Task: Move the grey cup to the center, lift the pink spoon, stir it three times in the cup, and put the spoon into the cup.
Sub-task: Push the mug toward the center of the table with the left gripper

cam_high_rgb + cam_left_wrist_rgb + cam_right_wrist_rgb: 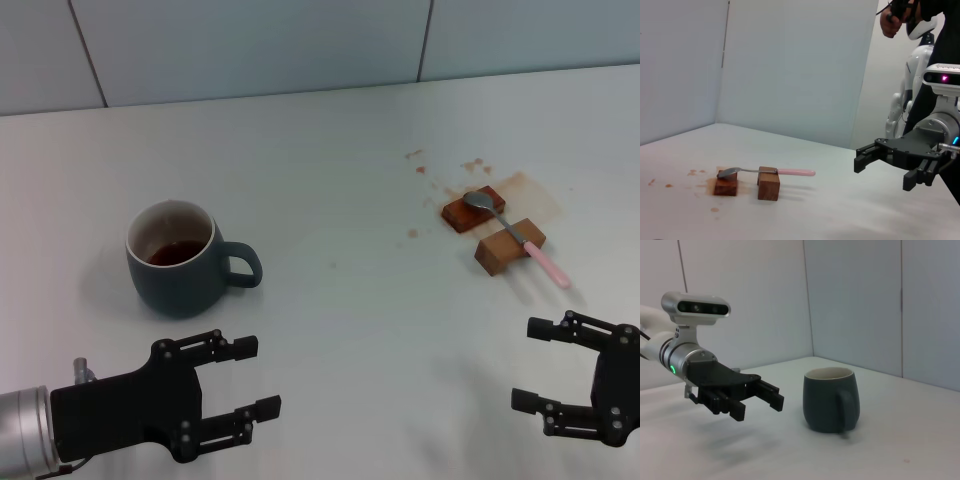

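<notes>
The grey cup (178, 260) stands on the left of the white table, handle toward the centre, with dark brown liquid inside; it also shows in the right wrist view (830, 399). The pink spoon (517, 237) lies across two brown wooden blocks at the right, bowl on the far block; it also shows in the left wrist view (771, 171). My left gripper (250, 379) is open and empty near the front edge, just in front of the cup. My right gripper (537, 365) is open and empty at the front right, in front of the spoon.
The far wooden block (472, 209) and the near wooden block (509, 246) carry the spoon. Brown spill stains (520, 184) mark the table around them. A grey wall (300, 40) runs along the table's far edge.
</notes>
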